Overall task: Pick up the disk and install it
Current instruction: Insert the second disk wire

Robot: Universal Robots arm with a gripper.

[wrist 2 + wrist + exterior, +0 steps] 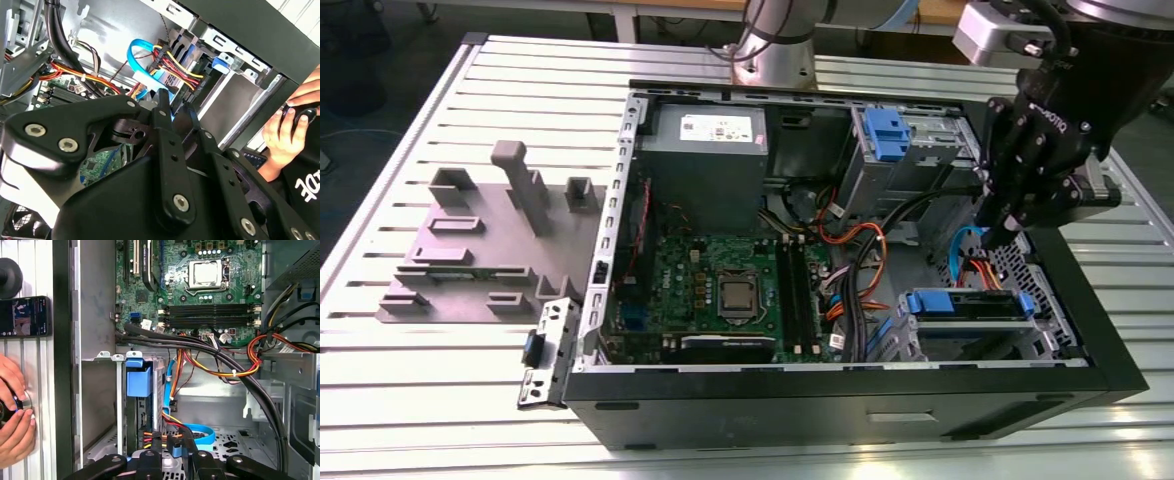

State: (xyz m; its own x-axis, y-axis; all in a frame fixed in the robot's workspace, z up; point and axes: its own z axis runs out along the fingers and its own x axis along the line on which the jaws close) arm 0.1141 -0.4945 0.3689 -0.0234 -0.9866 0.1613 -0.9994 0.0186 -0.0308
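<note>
The robot's claw (1003, 238) hangs low inside the open computer case (1107, 340), its fingers slightly apart, holding nothing. The disk (967, 305) sits in its bay just below, blue rail showing, cables plugged in, so it looks already put in.

The black case (854, 400) holds a green motherboard (720, 290); the cables (854, 240) are orange, the grooved desk (400, 380) white.
</note>
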